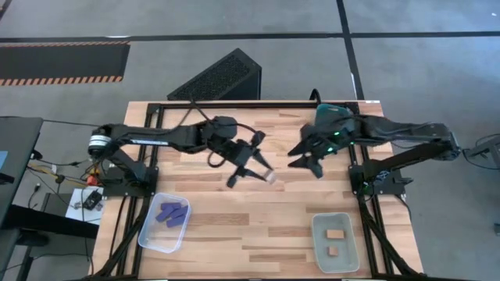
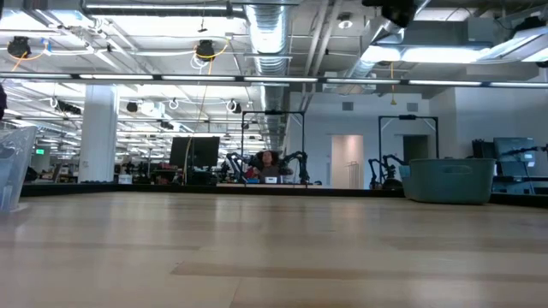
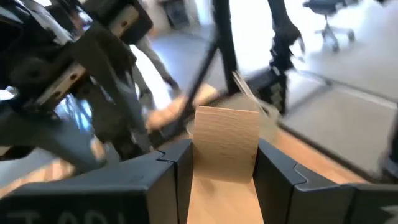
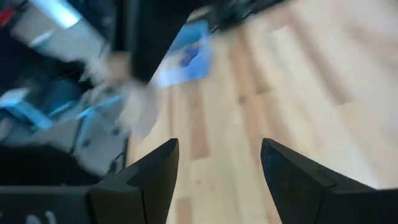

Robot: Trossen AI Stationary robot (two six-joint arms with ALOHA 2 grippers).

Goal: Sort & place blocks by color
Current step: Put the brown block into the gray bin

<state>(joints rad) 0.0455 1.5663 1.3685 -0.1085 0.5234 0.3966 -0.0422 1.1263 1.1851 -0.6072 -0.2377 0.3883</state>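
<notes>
My left gripper point(image 1: 260, 175) hangs over the middle of the table, shut on a tan wooden block point(image 1: 271, 177), which fills the gap between its fingers in the left wrist view point(image 3: 225, 143). My right gripper point(image 1: 307, 165) is open over the table's right half with nothing between its fingers point(image 4: 217, 165). Dark blue-purple bars point(image 1: 172, 213) lie in a clear bin point(image 1: 148, 234) near the left front corner. Two tan pieces point(image 1: 335, 234) lie in a teal-tinted bin point(image 1: 349, 254) near the right front. No teal cubes show. Only part of my right gripper shows in the low view. My left gripper pinches the tan block between its two fingers point(image 3: 177, 171), one on each of two opposite side faces point(image 3: 202, 158). The block's flat end face points away from the wrist. It is lifted clear of the table.
A black perforated box point(image 1: 223, 78) lies beyond the table's far edge. The low view shows the clear bin point(image 2: 13, 162) at one side and the teal bin point(image 2: 449, 180) at the other, with bare wooden table point(image 2: 274, 248) between them. Bare wood point(image 1: 250, 226) also lies between the bins from above.
</notes>
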